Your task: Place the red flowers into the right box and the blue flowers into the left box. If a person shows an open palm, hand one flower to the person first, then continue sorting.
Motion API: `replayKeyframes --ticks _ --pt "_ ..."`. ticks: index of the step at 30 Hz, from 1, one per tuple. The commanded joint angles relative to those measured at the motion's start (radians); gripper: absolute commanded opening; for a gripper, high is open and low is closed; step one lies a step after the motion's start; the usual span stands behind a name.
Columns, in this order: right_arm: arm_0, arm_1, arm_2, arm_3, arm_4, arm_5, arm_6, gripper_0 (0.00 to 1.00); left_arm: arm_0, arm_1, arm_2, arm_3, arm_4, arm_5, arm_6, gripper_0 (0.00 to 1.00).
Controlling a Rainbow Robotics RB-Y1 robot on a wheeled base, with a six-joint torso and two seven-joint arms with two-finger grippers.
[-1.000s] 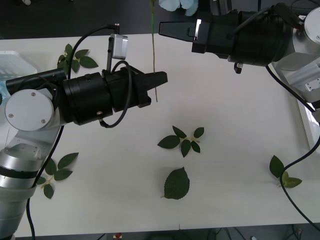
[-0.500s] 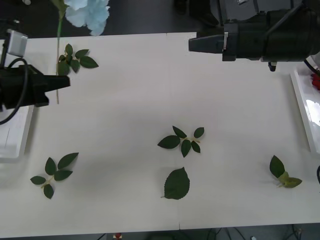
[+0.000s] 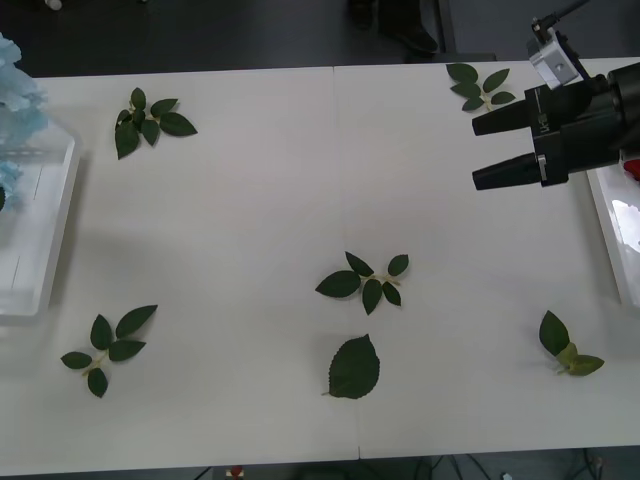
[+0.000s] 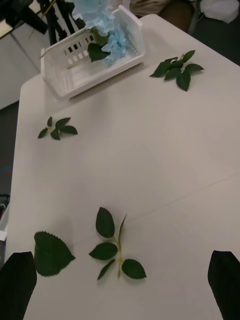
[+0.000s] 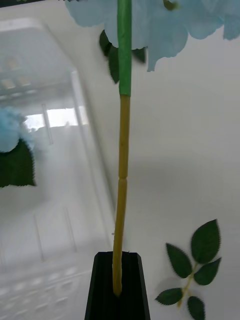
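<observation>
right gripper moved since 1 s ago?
Yes. The right gripper has swung from the table's far edge toward the robot's right, now beside the right box, fingers open.

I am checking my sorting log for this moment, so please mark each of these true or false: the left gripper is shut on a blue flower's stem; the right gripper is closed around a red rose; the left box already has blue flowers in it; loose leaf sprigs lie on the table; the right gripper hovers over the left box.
1. The left gripper is shut on a blue flower by its stem. True.
2. The right gripper is closed around a red rose. False: its fingers are open and hold nothing.
3. The left box already holds blue flowers. True.
4. Loose leaf sprigs lie on the table. True.
5. The right gripper hovers over the left box. False: it is at the table's right side, beside the right box.
</observation>
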Motion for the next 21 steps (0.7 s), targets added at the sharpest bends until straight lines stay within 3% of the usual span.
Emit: replayKeyframes --ticks 1,7,21 --pt "0.057 -0.074 -0.014 -0.048 -0.043 0.007 0.100 1.00 0.063 0.048 0.056 -0.009 -0.115 -0.035 0.012 0.00" --pt "0.074 -0.091 -0.014 -0.049 -0.104 -0.005 0.100 1.00 0.078 0.047 0.040 0.011 -0.303 -0.100 0.025 0.00" --pt "0.074 -0.089 -0.014 -0.089 -0.038 -0.121 0.100 1.00 0.083 0.047 -0.040 0.291 -0.489 -0.422 0.015 0.00"
